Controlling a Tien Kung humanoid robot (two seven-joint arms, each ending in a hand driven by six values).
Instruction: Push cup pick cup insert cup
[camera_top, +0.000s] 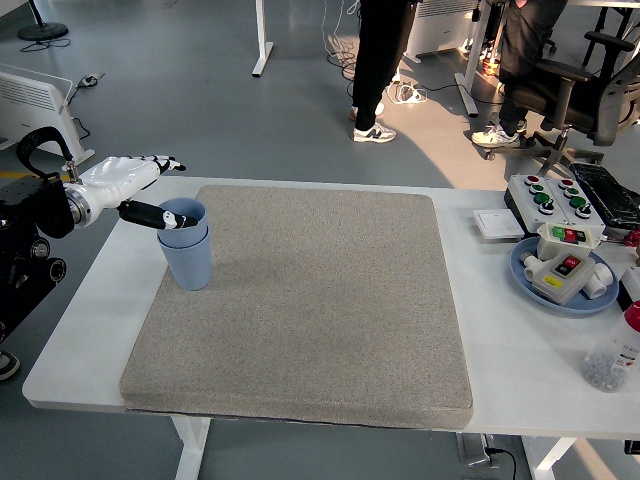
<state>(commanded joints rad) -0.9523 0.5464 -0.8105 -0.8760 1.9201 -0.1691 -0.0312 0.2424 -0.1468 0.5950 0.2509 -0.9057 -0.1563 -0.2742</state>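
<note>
1. Confirm seating: upper pale blue plastic cup (183, 217) nested deep in the lower pale blue plastic cup (188, 262), near the left edge of the grey rectangular felt mat (300, 300) on the white counter (500, 350).
2. Note the left white five-fingered hand (130, 185) just left of the stacked cups: fingers spread, one dark thumb tip at the upper rim, nothing clamped.
3. Withdraw leftward and level, clear of the rim, to avoid tipping the stack.
4. Avoid any downward pressure; insertion judged complete.
</note>
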